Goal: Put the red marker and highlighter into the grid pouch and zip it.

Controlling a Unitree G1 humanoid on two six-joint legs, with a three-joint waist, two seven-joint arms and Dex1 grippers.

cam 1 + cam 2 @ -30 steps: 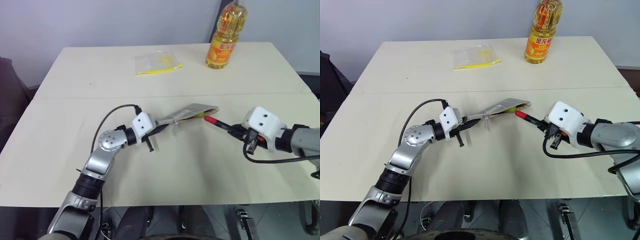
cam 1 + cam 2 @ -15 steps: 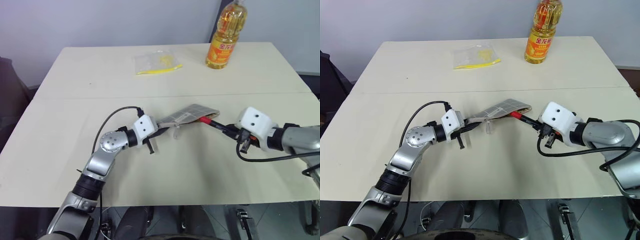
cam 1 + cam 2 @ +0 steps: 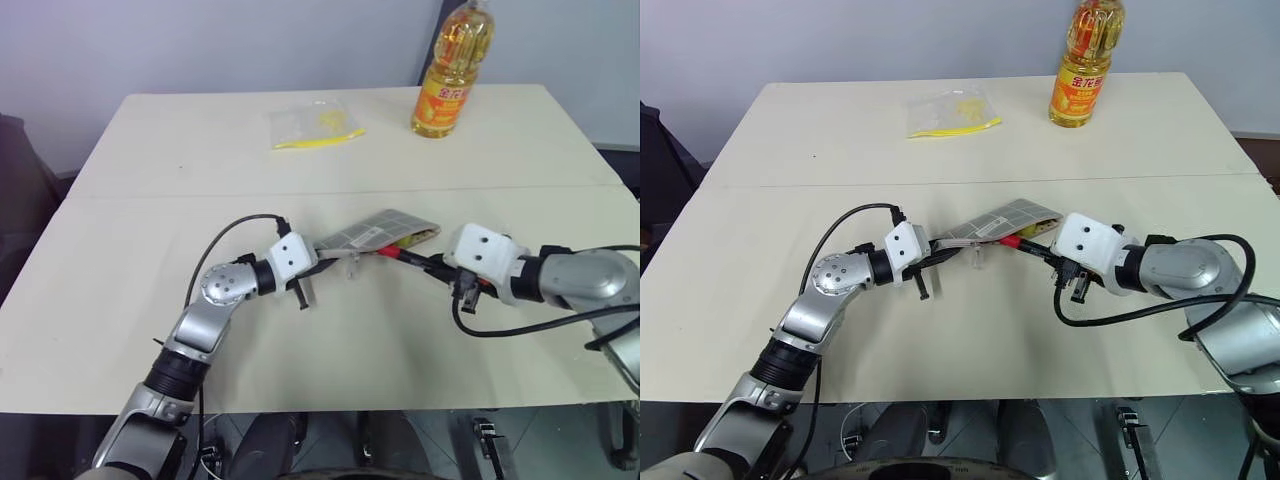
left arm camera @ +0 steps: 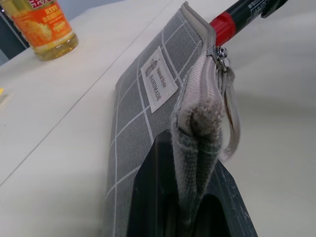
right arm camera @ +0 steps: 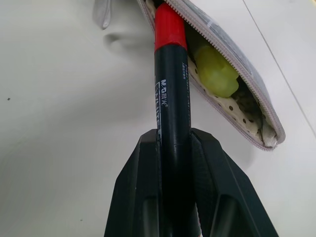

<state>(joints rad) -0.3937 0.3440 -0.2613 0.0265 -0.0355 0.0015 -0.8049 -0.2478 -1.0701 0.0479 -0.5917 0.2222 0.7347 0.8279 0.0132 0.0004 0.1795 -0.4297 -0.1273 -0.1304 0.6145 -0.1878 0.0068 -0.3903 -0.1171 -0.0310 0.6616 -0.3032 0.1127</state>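
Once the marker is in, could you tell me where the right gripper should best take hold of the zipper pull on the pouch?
Probably the cord loop hanging from the slider, not the small metal slider itself. It dangles free beside the grid pouch, which the left gripper pinches at the closed end, so coming in from the open side looks easiest.

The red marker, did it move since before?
Yes. The marker, held in the right gripper, went left, away from the oil bottle side, and its red tip is now in the mouth of the pouch.
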